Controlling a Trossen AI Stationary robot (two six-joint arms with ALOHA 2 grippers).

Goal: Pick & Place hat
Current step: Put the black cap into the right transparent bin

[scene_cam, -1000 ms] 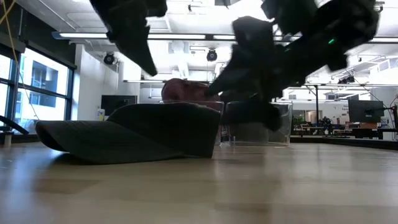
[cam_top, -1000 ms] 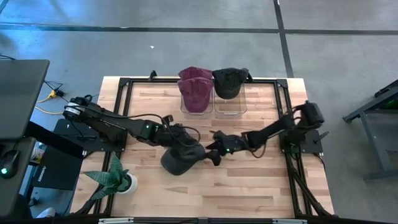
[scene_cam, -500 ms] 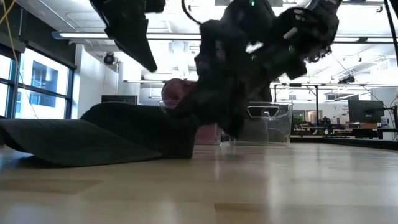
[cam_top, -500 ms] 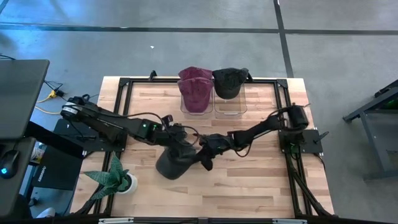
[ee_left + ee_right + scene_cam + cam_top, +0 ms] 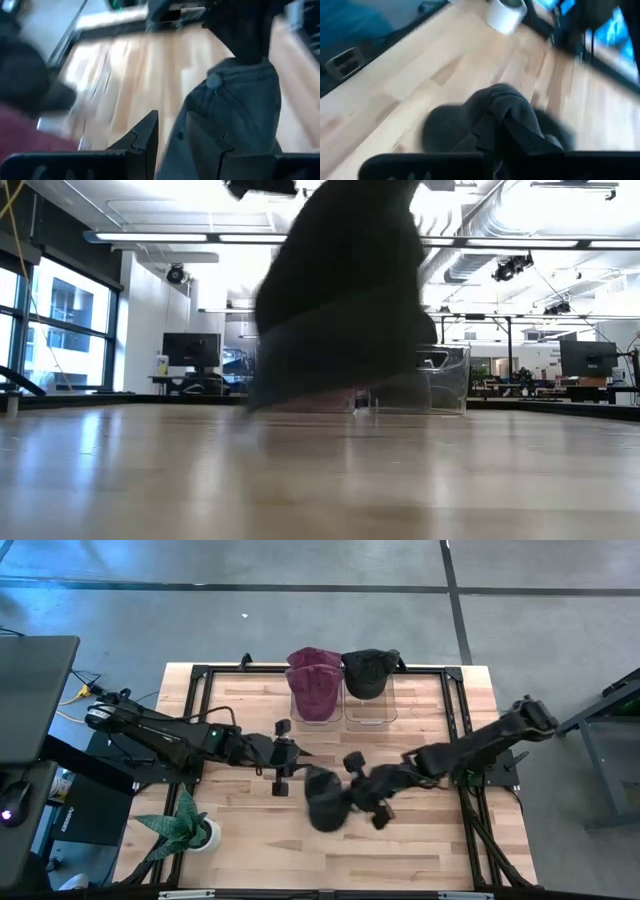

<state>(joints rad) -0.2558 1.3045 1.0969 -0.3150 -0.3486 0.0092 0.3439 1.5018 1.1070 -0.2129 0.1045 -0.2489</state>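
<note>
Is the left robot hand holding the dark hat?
Yes, the left hand is still gripping the hat, which the right hand grips too.

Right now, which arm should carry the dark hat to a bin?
Right. The right gripper is pinching the dark hat, which hangs clear of the table. The left gripper is still holding it too. The clear bins lie straight ahead.

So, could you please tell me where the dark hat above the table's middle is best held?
Probably the soft crown, from the right side: the hat hangs limp off the table, and the right tool pinches a gathered fold there. The left tool still holds it too.
</note>
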